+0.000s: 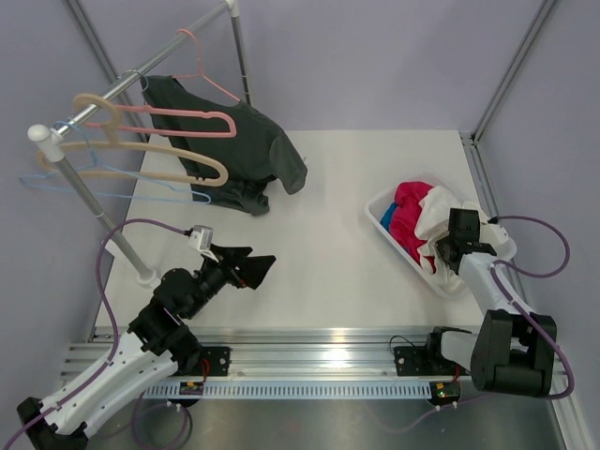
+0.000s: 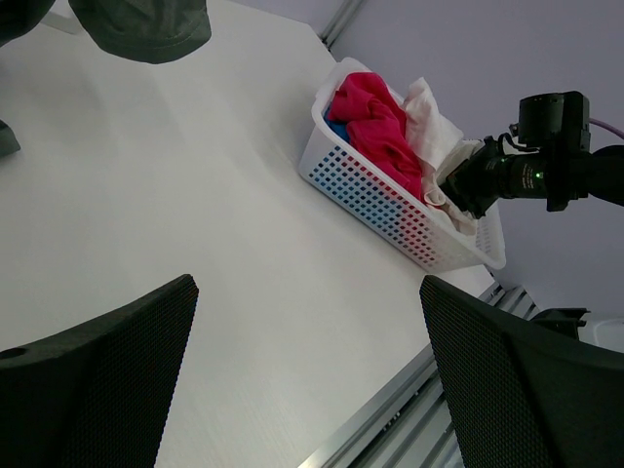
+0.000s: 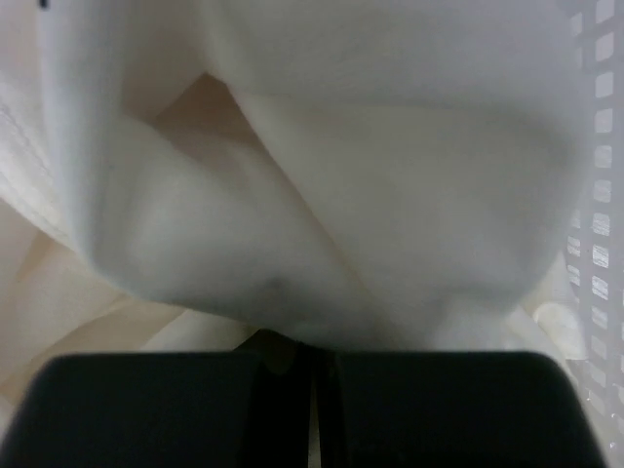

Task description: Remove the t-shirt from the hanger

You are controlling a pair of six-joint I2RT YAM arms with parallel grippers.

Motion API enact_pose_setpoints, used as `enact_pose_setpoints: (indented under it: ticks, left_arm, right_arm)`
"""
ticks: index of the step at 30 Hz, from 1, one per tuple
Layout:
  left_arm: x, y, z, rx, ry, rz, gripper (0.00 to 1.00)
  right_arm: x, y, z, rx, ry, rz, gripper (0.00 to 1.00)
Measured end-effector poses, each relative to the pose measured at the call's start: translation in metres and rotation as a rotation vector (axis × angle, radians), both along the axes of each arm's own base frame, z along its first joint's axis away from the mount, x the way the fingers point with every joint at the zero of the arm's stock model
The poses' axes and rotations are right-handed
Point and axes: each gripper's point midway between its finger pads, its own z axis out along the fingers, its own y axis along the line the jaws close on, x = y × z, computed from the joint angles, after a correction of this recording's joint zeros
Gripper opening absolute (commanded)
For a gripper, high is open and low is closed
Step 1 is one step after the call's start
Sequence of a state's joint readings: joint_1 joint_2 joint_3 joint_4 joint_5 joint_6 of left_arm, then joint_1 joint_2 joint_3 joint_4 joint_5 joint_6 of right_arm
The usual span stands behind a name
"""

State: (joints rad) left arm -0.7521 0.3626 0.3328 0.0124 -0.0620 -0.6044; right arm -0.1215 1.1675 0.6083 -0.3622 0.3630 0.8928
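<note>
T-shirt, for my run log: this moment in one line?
t-shirt: in basket | hanger: bare on rail | right hand: shut on t-shirt | left hand: open, empty

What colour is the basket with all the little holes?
The basket is white; the left wrist view shows it best.

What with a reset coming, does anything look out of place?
Yes. The grey shirt hangs lopsided from the rack, slumped to one side with its hem seeming to reach the table. The white t-shirt spills over the basket rim beside the right gripper.
</note>
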Motion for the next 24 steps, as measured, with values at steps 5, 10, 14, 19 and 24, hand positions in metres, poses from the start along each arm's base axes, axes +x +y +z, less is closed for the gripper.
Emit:
enact_pose_setpoints:
  ticks: [5,10,14,19,24]
  left_arm:
    - [0.0,0.001,-0.004,0.01,0.01,0.002,0.99]
    - [0.0,0.001,-0.005,0.014,0.014,0.005,0.99]
    - [0.003,0.003,-0.005,0.025,0.018,0.02,0.99]
    - [0.008,-0.001,0.02,0.048,-0.009,0.016,0.99]
    - [0.016,-0.021,0.051,0.116,-0.055,-0.054,0.99]
  right_arm:
    - [0.0,-0.003,0.015,-0.023,-0.018,-0.003,0.05]
    - [-0.011,-0.011,0.089,-0.109,-0.172,0.005,0.54]
    - [-0.019,-0.013,0.181,-0.192,-0.385,0.032,0.98]
    - [-0.015,0.015,0.23,-0.175,-0.491,0.215,0.99]
    - [-0.015,0.073,0.218,-0.105,-0.476,0.501,0.99]
